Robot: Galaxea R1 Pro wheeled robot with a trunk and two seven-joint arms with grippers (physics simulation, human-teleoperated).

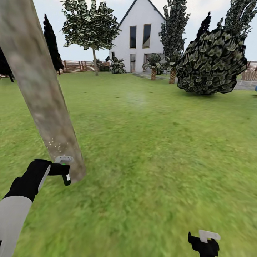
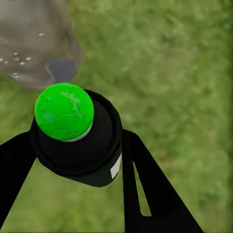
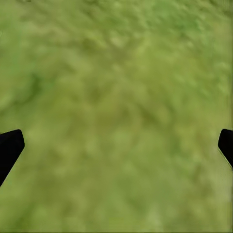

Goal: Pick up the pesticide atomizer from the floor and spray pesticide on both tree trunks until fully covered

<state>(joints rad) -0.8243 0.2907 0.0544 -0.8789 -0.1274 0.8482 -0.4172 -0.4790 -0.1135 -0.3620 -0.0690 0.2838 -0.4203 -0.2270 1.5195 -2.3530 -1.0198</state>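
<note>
A thick, leaning, mottled grey-tan tree trunk (image 1: 39, 96) rises from the lawn at the left of the head view. White specks dot its lower part (image 1: 57, 144). My left gripper (image 1: 64, 172) is at the trunk's base, shut on the pesticide atomizer (image 1: 64, 160). The left wrist view shows the atomizer (image 2: 73, 131) as a black body with a bright green round cap, clamped between my black fingers (image 2: 145, 184), with the speckled tree trunk (image 2: 34, 39) right in front of it. My right gripper (image 1: 204, 242) hangs low at the bottom right, open over bare grass (image 3: 116, 97).
Green lawn spreads ahead and to the right. A large dark bush (image 1: 212, 62) stands at the back right. Farther off are a leafy tree with a thin bare trunk (image 1: 95, 62), short palms (image 1: 153, 71), a white house (image 1: 141, 35) and a slatted wooden fence (image 1: 76, 66).
</note>
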